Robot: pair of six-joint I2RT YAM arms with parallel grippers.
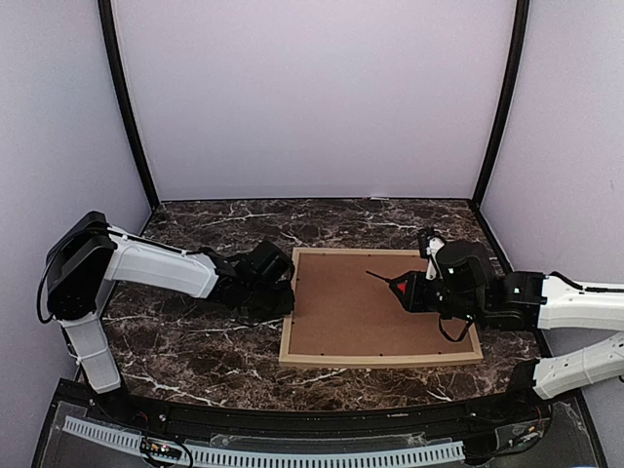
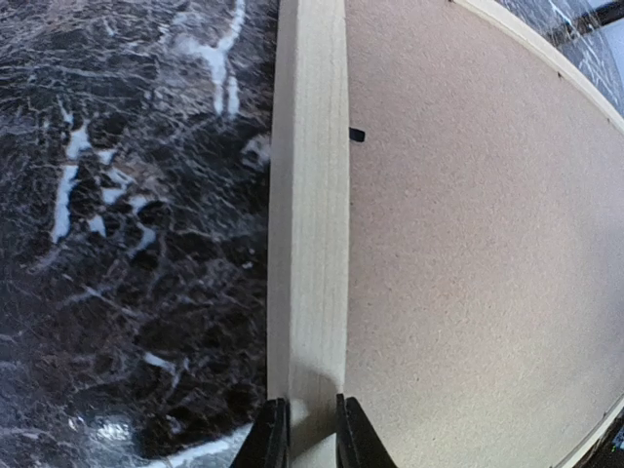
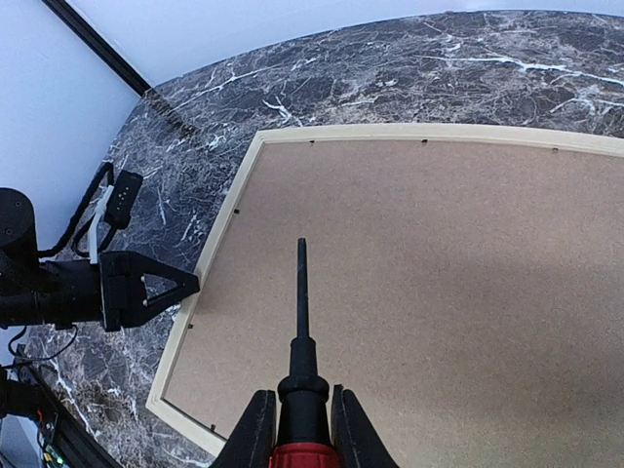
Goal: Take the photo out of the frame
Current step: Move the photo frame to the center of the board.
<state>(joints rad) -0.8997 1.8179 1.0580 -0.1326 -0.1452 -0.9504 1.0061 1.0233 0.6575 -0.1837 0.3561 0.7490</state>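
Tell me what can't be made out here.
Photo: hidden in every view under the brown fibreboard backing board in the light wooden frame.
Red-handled black screwdriver: handle cut off by right wrist view's bottom edge.
Small black tab: left wrist view, too small to tell whether turned.

White arm shells [image 1: 161,265], black joints [image 1: 458,273]

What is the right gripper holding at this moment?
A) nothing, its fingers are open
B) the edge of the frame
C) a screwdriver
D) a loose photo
C: in the right wrist view the right gripper is closed on the red-and-black handle of a screwdriver, its shaft pointing over the brown backing board; the left gripper is the one pinching the frame.
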